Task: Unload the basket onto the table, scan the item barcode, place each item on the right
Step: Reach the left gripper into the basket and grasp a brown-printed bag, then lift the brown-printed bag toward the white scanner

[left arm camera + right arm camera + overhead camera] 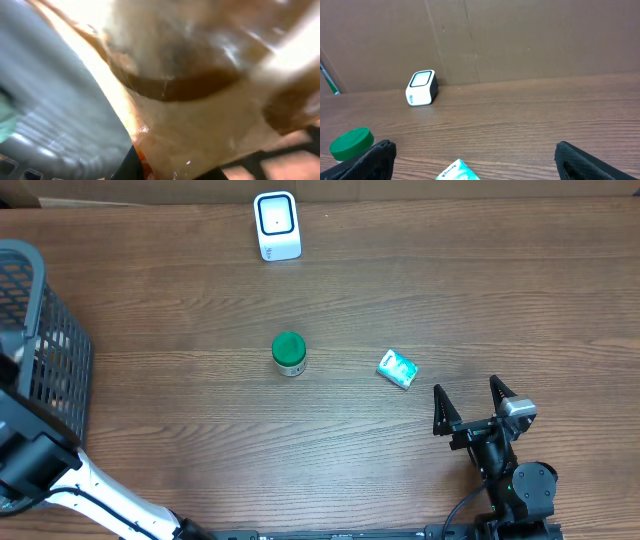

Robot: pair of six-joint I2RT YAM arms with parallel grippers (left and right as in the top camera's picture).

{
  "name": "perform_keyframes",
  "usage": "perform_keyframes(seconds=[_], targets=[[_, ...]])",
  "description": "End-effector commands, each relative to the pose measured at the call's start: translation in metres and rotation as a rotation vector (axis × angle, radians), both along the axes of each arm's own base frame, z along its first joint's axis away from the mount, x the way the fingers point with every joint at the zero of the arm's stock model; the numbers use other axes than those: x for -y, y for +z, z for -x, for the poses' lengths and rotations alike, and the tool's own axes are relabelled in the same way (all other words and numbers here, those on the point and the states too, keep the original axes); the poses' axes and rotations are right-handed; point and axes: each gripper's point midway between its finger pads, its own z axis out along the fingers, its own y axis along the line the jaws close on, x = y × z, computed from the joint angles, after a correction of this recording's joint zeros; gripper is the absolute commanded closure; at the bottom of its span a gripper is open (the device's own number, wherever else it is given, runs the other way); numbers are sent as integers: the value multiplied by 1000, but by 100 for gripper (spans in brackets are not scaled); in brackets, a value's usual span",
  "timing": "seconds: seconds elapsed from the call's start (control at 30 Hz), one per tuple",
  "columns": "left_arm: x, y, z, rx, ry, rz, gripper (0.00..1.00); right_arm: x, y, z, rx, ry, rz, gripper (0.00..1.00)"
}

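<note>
Lifting is the step in hand: left jaws are closed, seemingly on a glossy packet (200, 115) pressed against them inside the basket (40, 290). Raise it clear of the mesh, barcode toward the scanner (277, 225). Meanwhile right jaws stand wide open, teal pack (397, 368) just ahead. No print reads clearly.

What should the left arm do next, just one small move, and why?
Probably lift the left arm straight up out of the basket. Its jaws are shut, with a shiny wrapped item filling the wrist view, and the scanner sits across the table, so the item must clear the basket wall first.
</note>
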Motion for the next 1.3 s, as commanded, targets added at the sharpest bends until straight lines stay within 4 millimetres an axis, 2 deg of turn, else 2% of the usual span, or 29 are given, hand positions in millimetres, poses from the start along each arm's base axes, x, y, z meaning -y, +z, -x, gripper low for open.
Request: perform_keyframes(seconds=[0.0, 0.13, 0.3, 0.43, 0.57, 0.87, 1.0, 1.07, 1.27], targets=[[-16, 58, -31, 152, 15, -109, 96, 0, -2, 0, 4, 0, -3, 0], [-10, 116, -58, 317, -10, -159, 96, 0, -2, 0, 4, 0, -3, 0], [11, 191, -84, 548, -61, -209, 96, 0, -2, 0, 4, 0, -3, 0], [35, 248, -89, 702, -113, -261, 96, 0, -2, 0, 4, 0, -3, 0], [57, 288, -81, 785, -152, -321, 96, 0, -2, 0, 4, 0, -3, 0], [108, 332, -68, 899, -242, -331, 96, 0, -2, 0, 4, 0, -3, 0], [149, 349, -65, 948, -345, -317, 96, 0, -2, 0, 4, 0, -3, 0], [175, 354, -64, 965, -425, -302, 96, 0, -2, 0, 4, 0, -3, 0], [241, 350, -63, 953, -612, -215, 96, 0, -2, 0, 4, 0, -3, 0]])
